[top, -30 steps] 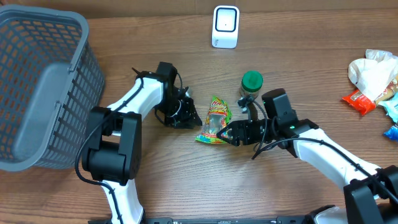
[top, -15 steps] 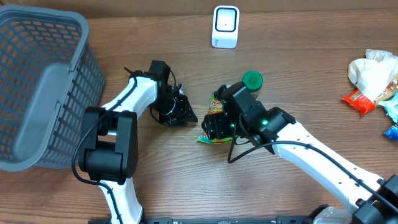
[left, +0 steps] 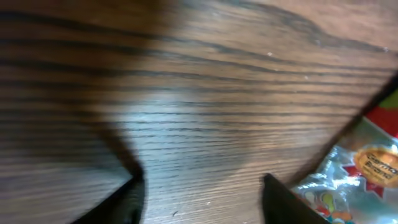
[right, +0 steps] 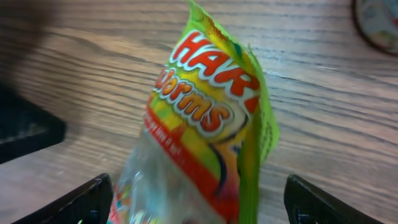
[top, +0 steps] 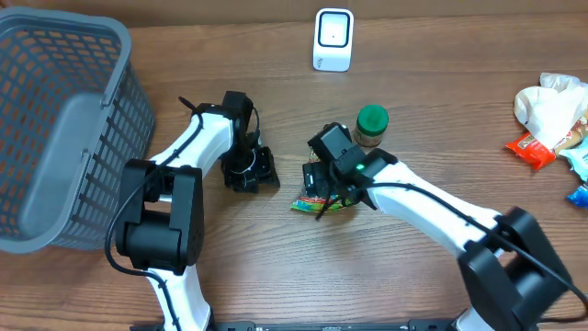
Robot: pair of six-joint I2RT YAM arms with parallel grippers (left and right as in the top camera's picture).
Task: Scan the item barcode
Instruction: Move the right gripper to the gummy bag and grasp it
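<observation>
Overhead and wrist views, wooden table [top: 276, 276]. The task's item, a candy bag [top: 317, 203] printed in green, red and yellow, lies near the centre of the overhead frame, mostly hidden beneath the right arm. The right gripper [top: 318, 180] is above the bag. In the right wrist view its two dark fingers [right: 81, 202] sit at the lower corners of the frame, spread wide, with the near end of the bag between them. Whether either finger touches the wrapper cannot be told. The left gripper [top: 253, 171] is just left of the bag. In the left wrist view its jaws are parted over bare wood with nothing between them, and the bag's clear, crinkled edge shows at the lower right of that frame.

A white barcode scanner [top: 333, 39] stands at the top centre of the overhead frame, well apart from the bag. A green-lidded jar [top: 371, 122] stands upright just right of the right gripper. A grey mesh basket [top: 64, 129] fills the left edge, and assorted packets [top: 551, 119] lie at the right edge.
</observation>
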